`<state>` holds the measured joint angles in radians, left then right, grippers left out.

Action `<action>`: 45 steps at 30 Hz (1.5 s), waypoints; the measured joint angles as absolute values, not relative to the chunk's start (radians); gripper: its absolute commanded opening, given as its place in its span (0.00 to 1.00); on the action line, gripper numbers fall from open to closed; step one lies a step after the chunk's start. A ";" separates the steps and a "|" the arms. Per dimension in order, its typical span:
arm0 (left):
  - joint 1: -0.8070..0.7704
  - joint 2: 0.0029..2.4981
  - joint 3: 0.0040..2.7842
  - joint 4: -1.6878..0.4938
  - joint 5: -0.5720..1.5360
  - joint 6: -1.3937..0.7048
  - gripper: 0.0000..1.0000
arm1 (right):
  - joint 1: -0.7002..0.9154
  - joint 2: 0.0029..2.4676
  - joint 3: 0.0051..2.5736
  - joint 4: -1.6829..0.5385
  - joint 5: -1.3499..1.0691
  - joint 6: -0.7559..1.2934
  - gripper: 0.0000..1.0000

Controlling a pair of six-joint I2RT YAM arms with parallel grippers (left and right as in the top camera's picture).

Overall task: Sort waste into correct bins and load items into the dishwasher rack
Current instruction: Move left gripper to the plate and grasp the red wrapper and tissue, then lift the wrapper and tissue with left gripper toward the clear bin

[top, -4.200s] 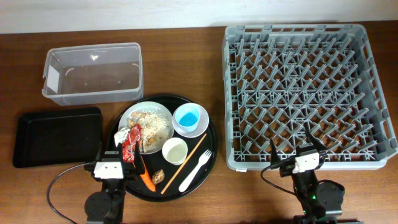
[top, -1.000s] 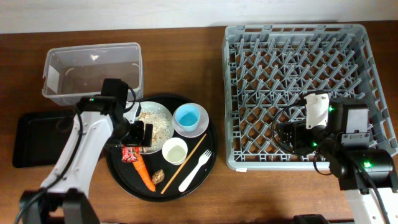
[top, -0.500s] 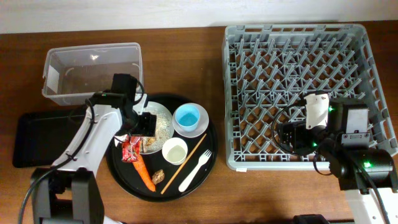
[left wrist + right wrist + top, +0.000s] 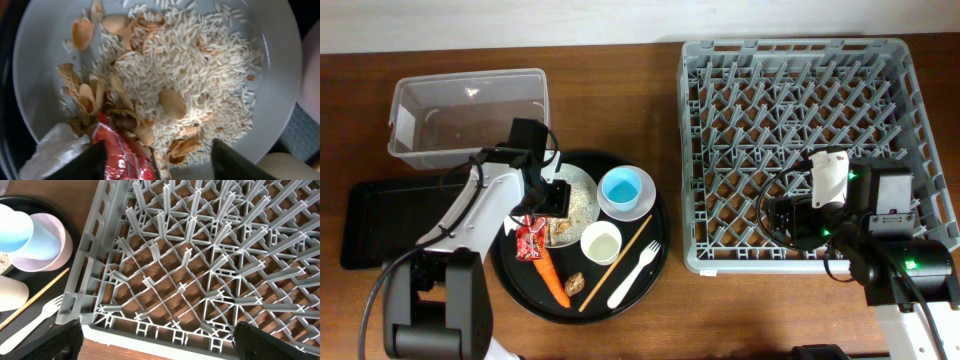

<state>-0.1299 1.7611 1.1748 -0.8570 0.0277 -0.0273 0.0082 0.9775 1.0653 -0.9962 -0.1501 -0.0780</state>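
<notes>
In the left wrist view my left gripper [image 4: 155,161] hangs low over the round white plate [image 4: 280,75], which is heaped with beige food scraps [image 4: 170,75]. Its jaws stand apart: the crumpled red wrapper [image 4: 125,160] lies just inside the left finger, and the white wad [image 4: 55,150] is outside it. From overhead, the left gripper [image 4: 548,198] is at the plate's left side, with the carrot [image 4: 553,280] and brown lump [image 4: 575,284] nearer the front. My right gripper [image 4: 159,342] is open above the front edge of the grey dishwasher rack [image 4: 810,150], holding nothing.
The round black tray [image 4: 655,250] also carries a pale-blue cup [image 4: 623,188] in a white bowl [image 4: 638,208], a white cup [image 4: 601,242], a chopstick [image 4: 620,258] and a fork [image 4: 634,272]. A clear tub [image 4: 470,115] stands behind it, and a black tray [image 4: 380,220] lies to its left.
My left gripper has shifted a little toward the back over the plate and its jaws have narrowed. The right arm has risen a little.
</notes>
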 measured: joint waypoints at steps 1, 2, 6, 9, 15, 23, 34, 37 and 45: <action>-0.130 1.761 1.174 -0.852 0.019 -0.027 0.50 | 0.008 0.978 1.065 -0.996 -0.150 -0.078 0.99; -0.130 1.761 1.174 -0.848 0.013 -0.030 0.48 | 0.008 0.978 1.065 -0.996 -0.150 -0.078 0.99; -0.130 1.761 1.175 -0.848 -0.006 -0.027 0.46 | 0.008 0.978 1.065 -0.996 -0.150 -0.079 0.99; -0.130 1.761 1.174 -0.847 -0.012 -0.027 0.45 | 0.008 0.978 1.065 -0.996 -0.150 -0.078 0.99; -0.130 1.788 1.175 -0.847 -0.012 -0.027 0.32 | 0.008 0.978 1.065 -0.997 -0.150 -0.078 0.99; -0.130 1.822 1.175 -0.847 -0.015 -0.027 0.28 | 0.008 0.978 1.065 -0.997 -0.150 -0.078 0.99; -0.130 1.822 1.236 -0.910 -0.016 -0.027 0.01 | 0.008 0.978 1.065 -1.003 -0.150 -0.078 0.99; -0.130 1.822 1.252 -0.933 -0.016 -0.027 0.00 | 0.008 0.978 1.065 -1.004 -0.150 -0.079 0.99; -0.130 1.824 1.428 -1.141 -0.016 -0.027 0.00 | 0.008 0.978 1.065 -1.007 -0.150 -0.078 0.99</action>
